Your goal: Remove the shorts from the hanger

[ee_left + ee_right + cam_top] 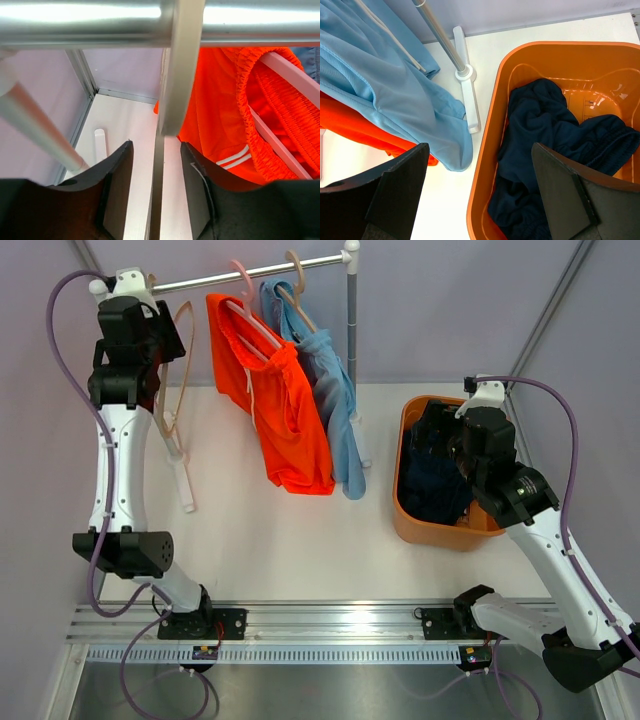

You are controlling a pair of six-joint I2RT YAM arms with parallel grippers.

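The orange shorts (285,410) hang on a pink hanger (245,315) on the rail (250,275), and the light blue shorts (335,390) hang on a hanger just to their right. The dark navy shorts (432,485) lie crumpled in the orange basket (410,525). My left gripper (165,340) is up at the rail's left end, open, its jaws either side of an empty beige hanger (175,75) without touching it; the orange shorts (225,100) are just to its right. My right gripper (479,150) is open and empty above the basket's left rim (490,150), over the navy shorts (545,135).
The rack's right post (352,330) stands between the blue shorts and the basket, with a white foot (465,95) on the table. The left foot (185,485) lies beside my left arm. Purple walls close in on the back and sides.
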